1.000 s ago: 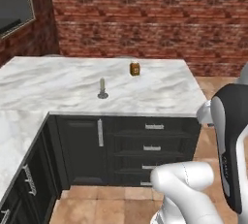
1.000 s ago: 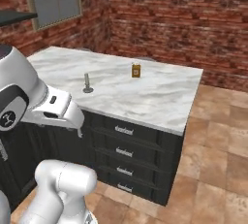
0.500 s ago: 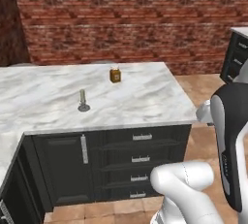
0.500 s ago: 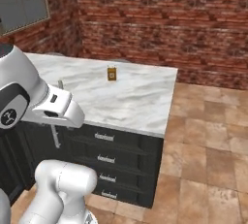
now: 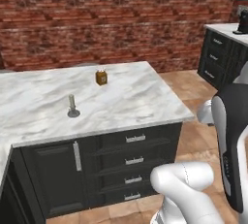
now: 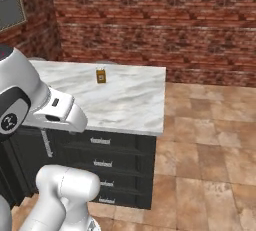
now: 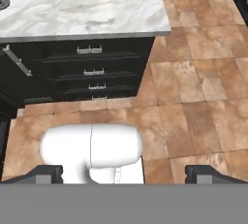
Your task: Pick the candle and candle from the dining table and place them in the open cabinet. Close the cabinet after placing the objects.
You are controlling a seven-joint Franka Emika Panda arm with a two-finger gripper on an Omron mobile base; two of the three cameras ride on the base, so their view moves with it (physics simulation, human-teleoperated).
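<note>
One candle (image 5: 72, 106), the grey-silver one on its round base, is seen standing upright on the dining table (image 5: 126, 99), well in from the front edge and apart from the small amber block (image 5: 101, 77) that sits further back. Whether there is a second candle on the marble is not made out. In the hand view only the rim of the grey base is caught at the top left corner, and even that is perhaps too cropped to be sure of. The gripper (image 7: 125, 173) is held low and pulled back, pointed down at the tiled floor (image 7: 193, 72) in front of the dark drawers (image 7: 92, 68); its two finger tips are spread as wide as they go and nothing is held between them.

The step in hand is judged to be the approach to the grey-silver candle. For it to be done well, the base should be brought square to the table front so that the candle falls within easy reach, and the hand should be raised above the marble before being carried forward, so that the table edge is not struck. The jaws are best kept wide until the stem stands between them, then closed low on the holder's stem. Should a second candle be made out, it should be picked as well.
</note>
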